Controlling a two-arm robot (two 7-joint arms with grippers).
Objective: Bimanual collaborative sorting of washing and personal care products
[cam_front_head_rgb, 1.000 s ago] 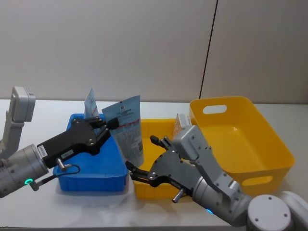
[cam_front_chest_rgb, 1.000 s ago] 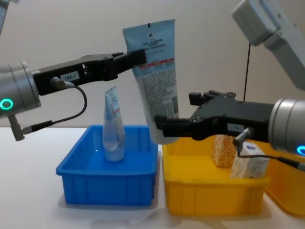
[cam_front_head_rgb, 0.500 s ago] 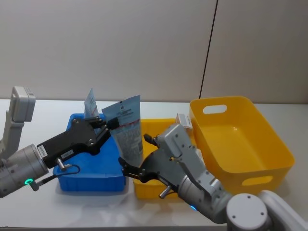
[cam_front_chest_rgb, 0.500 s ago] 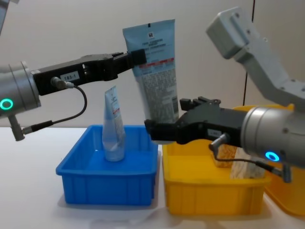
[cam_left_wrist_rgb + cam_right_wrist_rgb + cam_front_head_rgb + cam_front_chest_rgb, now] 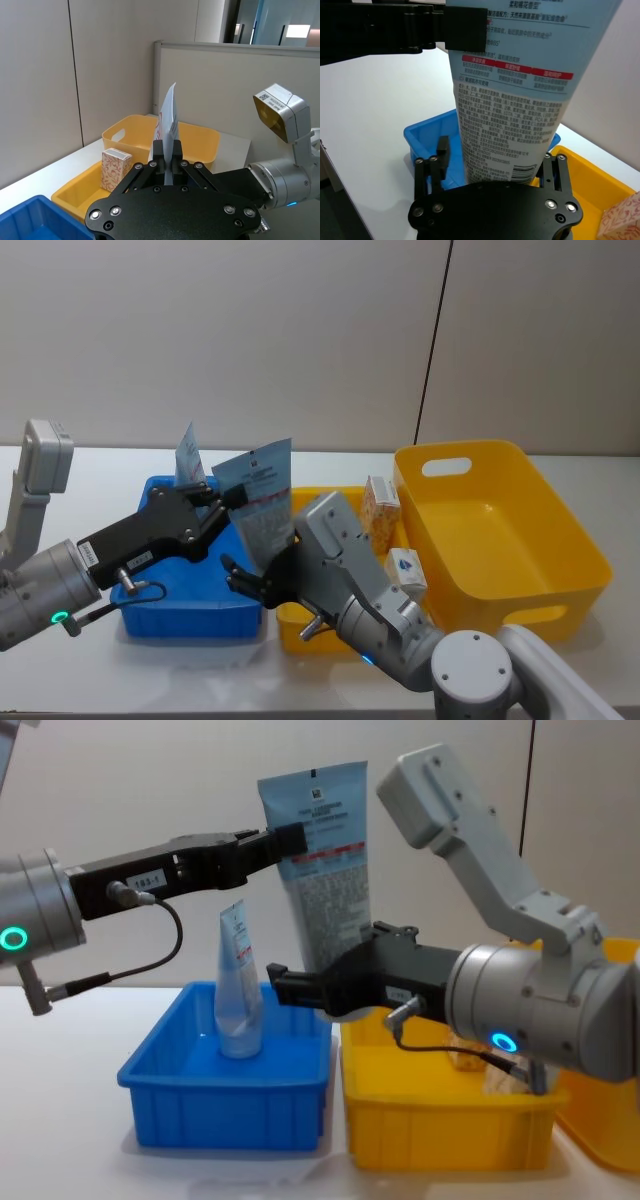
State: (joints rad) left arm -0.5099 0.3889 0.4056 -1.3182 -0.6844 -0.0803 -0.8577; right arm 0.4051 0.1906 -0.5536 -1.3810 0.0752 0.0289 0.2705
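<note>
**Big tube: left has it, right is around it but not gripping**

My left end effector [image 5: 290, 840] is pinching the big pale-blue tube [image 5: 325, 870] at its side edge, just under the flat crimped end. The tube hangs from that pinch cap-end down and slightly tilted. It is in the air, above where the blue bin [image 5: 220, 1105] and the small yellow bin [image 5: 440, 1140] meet.

My right end effector [image 5: 300, 992] sits lower, at the cap end of the same tube. Its fingers are spread, one on each side of the tube. The right wrist view shows a gap on one side, so there is no grip there.

A smaller pale-blue tube [image 5: 238, 985] stands crimped end up in the blue bin, below my left end effector.

The orange-speckled carton [image 5: 380, 505] and the white-blue carton [image 5: 406, 570] stand in the small yellow bin, to the right of my right end effector. The large yellow bin [image 5: 560, 530] is further right, just beside the small one. All three bins sit on the white surface [image 5: 100, 470].
</note>
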